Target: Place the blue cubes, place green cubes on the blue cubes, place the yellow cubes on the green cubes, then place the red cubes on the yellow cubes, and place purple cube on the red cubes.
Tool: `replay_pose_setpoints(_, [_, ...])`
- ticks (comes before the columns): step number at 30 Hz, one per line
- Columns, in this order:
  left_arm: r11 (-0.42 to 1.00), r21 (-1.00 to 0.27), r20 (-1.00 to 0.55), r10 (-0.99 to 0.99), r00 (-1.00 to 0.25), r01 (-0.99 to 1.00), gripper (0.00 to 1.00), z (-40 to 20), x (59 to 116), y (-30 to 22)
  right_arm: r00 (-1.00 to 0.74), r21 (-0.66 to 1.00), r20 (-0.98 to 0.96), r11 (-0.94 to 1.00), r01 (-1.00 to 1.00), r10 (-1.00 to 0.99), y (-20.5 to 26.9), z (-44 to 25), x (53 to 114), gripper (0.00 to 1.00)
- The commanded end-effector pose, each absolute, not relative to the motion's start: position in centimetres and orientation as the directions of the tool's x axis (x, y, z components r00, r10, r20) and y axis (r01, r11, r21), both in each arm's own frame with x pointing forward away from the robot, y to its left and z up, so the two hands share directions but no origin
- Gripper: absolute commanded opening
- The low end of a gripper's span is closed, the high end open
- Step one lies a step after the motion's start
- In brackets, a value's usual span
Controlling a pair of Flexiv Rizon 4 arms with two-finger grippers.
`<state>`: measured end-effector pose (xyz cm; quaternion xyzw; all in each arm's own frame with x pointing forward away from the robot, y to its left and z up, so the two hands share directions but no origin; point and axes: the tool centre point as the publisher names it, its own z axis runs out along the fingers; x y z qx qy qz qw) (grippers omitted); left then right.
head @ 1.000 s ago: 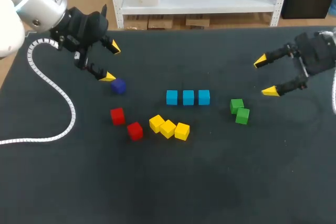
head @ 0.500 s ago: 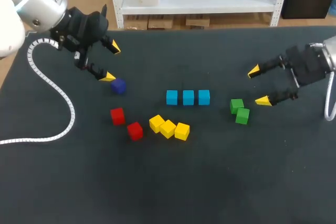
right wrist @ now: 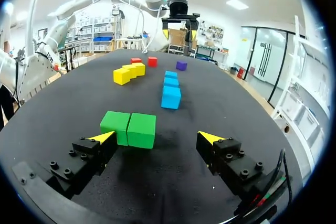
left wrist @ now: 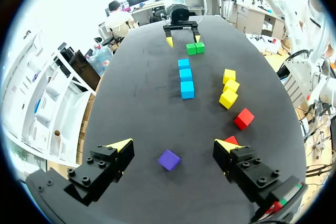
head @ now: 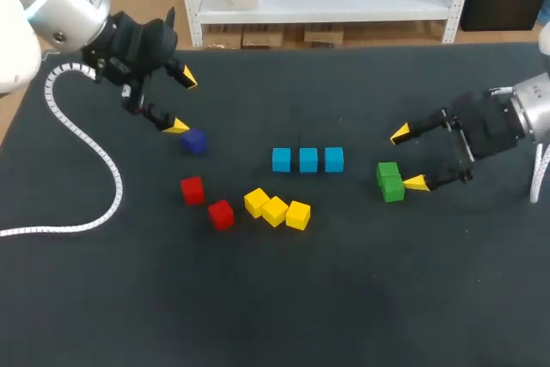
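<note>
Three blue cubes stand in a row at the table's middle. Two green cubes touch each other right of them. My right gripper is open just beside the green cubes, and one fingertip is at the nearer one. Three yellow cubes lie in front of the blue row, with two red cubes to their left. The purple cube sits by my left gripper, which is open. In the left wrist view the purple cube lies between the open fingers of that gripper, untouched.
A white ribbed cable from my left arm loops over the table's left side. The back edge of the dark table runs in front of a white shelf.
My right arm has moved left and lower, bringing its open gripper up to the green cubes; the nearer green cube shifted slightly. My left arm has not moved.
</note>
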<state>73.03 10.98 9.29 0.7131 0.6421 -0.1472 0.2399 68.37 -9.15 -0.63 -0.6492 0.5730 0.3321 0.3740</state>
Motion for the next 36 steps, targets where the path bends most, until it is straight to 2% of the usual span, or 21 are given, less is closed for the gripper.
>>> replay_pose_setpoints(1, [-0.063, 0.155, -0.52, 0.843, 0.136, 0.986, 1.0, 9.2, 73.1, 11.1, 0.121, -0.099, -0.86, -0.07, -0.993, -0.496, -8.9, -0.8, 68.5, 1.0])
replay_pose_setpoints(22, [-0.063, 0.155, -0.52, 0.843, 0.136, 0.986, 1.0, 9.2, 73.1, 11.1, 0.084, -0.06, -0.883, -0.066, -0.996, -0.462, -6.9, -1.0, 67.1, 0.99])
replay_pose_setpoints(24, [-0.063, 0.155, -0.52, 0.843, 0.136, 0.986, 1.0, 9.2, 73.1, 11.1, 0.081, -0.058, -0.883, -0.062, -0.996, -0.461, -6.8, -1.0, 67.1, 0.83])
replay_pose_setpoints(26, [-0.063, 0.155, -0.52, 0.843, 0.136, 0.986, 1.0, 9.2, 73.1, 11.1, 0.078, -0.058, -0.884, -0.057, -0.997, -0.461, -6.8, -1.0, 67.2, 0.83])
replay_pose_setpoints(30, [-0.063, 0.155, -0.52, 0.843, 0.136, 0.986, 1.0, 9.2, 73.1, 11.1, 0.065, -0.053, -0.887, -0.039, -0.998, -0.456, -6.9, -1.0, 67.4, 0.69])
replay_pose_setpoints(35, [-0.063, 0.155, -0.52, 0.843, 0.136, 0.986, 1.0, 9.2, 73.1, 11.1, 0.057, -0.048, -0.891, -0.031, -0.998, -0.451, -6.9, -1.0, 67.5, 0.62])
replay_pose_setpoints(36, [-0.063, 0.155, -0.52, 0.843, 0.136, 0.986, 1.0, 9.2, 73.1, 11.1, 0.056, -0.047, -0.891, -0.031, -0.998, -0.45, -6.9, -1.0, 67.4, 0.56])
